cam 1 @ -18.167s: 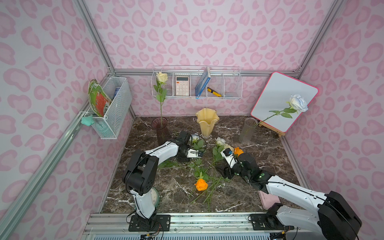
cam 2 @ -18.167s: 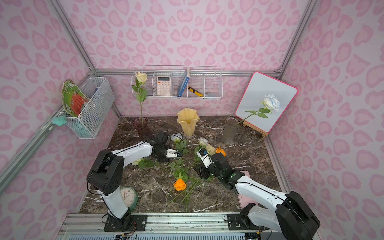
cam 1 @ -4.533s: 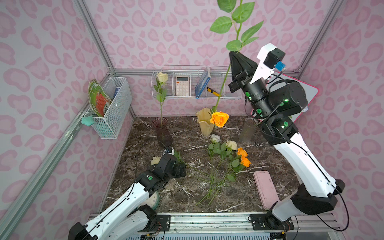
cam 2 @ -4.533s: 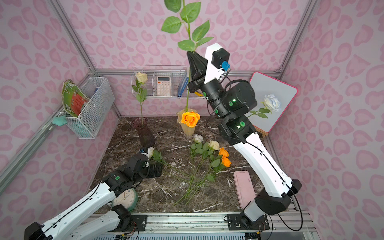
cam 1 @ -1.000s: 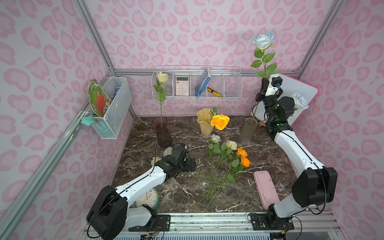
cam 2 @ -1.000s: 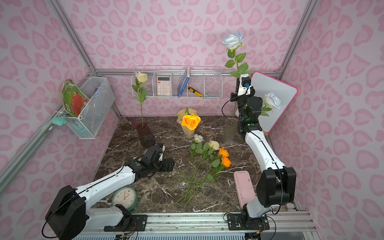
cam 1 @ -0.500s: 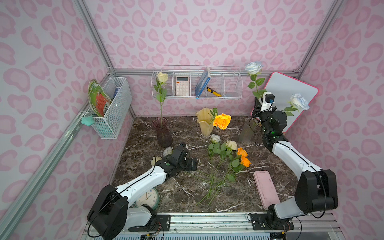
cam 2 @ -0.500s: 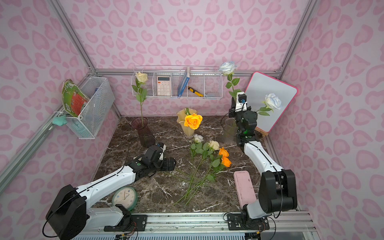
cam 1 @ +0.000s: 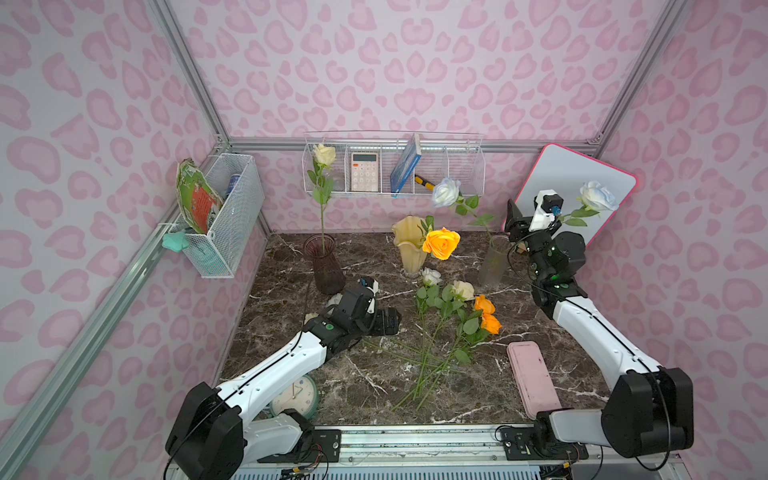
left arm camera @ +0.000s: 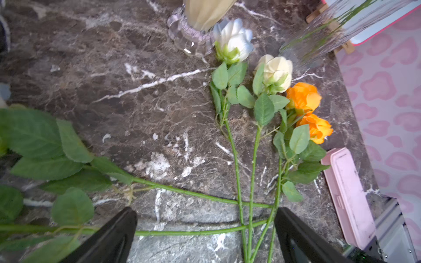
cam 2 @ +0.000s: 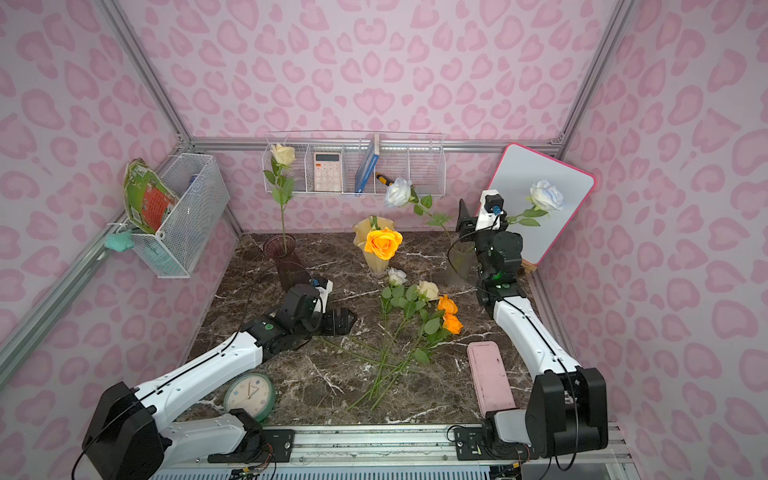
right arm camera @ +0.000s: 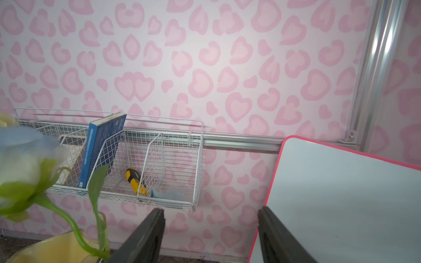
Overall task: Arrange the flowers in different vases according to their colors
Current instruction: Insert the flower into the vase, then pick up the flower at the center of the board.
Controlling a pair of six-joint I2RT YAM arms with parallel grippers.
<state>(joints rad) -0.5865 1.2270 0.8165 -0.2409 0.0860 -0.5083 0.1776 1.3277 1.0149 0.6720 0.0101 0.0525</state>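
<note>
With the desk (cam 1: 478, 386) read as a clock face in both top views, twelve o'clock at the back wall, three vases stand along the far half. The dark vase (cam 1: 328, 266) at ten o'clock holds one cream rose (cam 1: 324, 154). The yellow vase (cam 1: 409, 253) at twelve o'clock holds one orange rose (cam 1: 441, 243). The clear vase (cam 1: 492, 262) at two o'clock holds two pale-blue roses – one (cam 1: 445, 192) leaning toward eleven o'clock, one (cam 1: 597, 196) leaning toward three o'clock.

Four loose roses lie in a bunch from the centre toward three o'clock: one pale-blue loose rose (left arm camera: 233, 39), one cream loose rose (left arm camera: 276, 72) and two orange loose roses (left arm camera: 304, 96) (left arm camera: 315, 127). Two further stems (left arm camera: 182, 191) run toward nine o'clock; their heads are largely hidden.

The left tool (cam 1: 386, 324) is low over the desk at nine o'clock – jaws wide apart, clamped on nothing. The right tool (right arm camera: 211, 211) is raised beside the clear vase, jaws apart, nothing between them.
</note>
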